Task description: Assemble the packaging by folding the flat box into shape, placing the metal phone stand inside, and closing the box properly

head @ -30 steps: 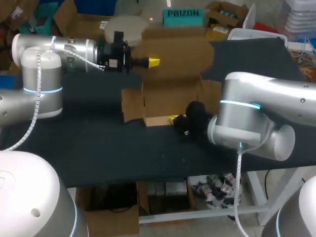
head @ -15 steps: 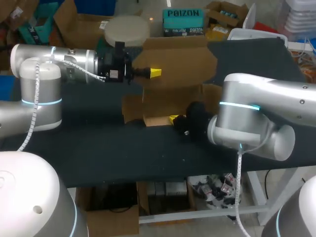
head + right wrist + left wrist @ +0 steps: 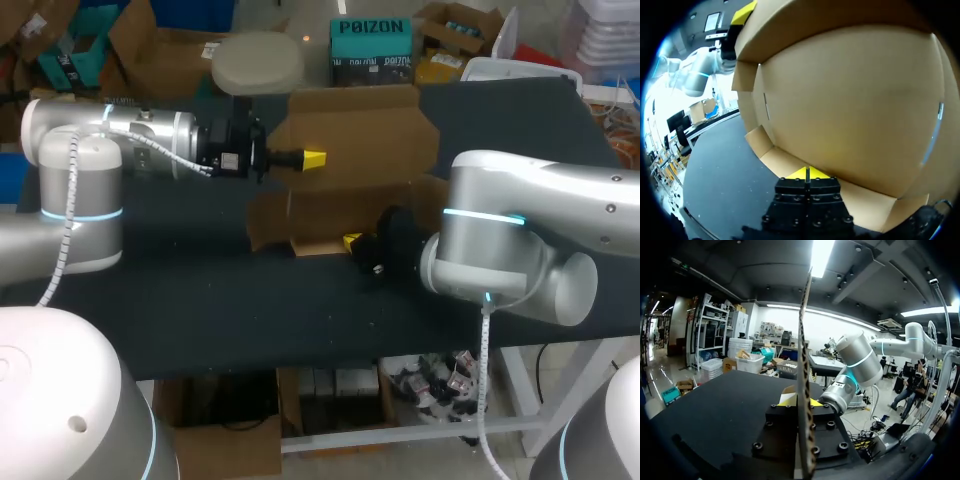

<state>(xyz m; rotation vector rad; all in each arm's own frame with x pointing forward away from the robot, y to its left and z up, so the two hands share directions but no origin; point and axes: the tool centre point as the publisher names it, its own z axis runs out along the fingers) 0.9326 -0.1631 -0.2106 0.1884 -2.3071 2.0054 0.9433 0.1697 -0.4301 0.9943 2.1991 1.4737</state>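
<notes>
A brown cardboard box (image 3: 360, 125) stands half folded in the middle of the black table, its tall upper panel leaning over the lower walls. My left gripper (image 3: 313, 158) is shut on that panel's left edge. In the left wrist view the cardboard edge (image 3: 804, 365) runs upright between the yellow tips of the left gripper (image 3: 799, 401). My right gripper (image 3: 351, 241) is shut, low at the box's front. In the right wrist view the right gripper (image 3: 807, 173) touches the short front flap with its tips, the box's inside (image 3: 850, 100) filling the view ahead. No phone stand is in view.
The black table (image 3: 200, 290) spreads left of and in front of the box. My right arm's bulky elbow (image 3: 500, 250) hangs over the table's right front. A white bin (image 3: 520, 70) sits at the back right corner.
My left gripper has come down and toward the front with the upper panel, which now leans further over the box. The right arm has kept still.
</notes>
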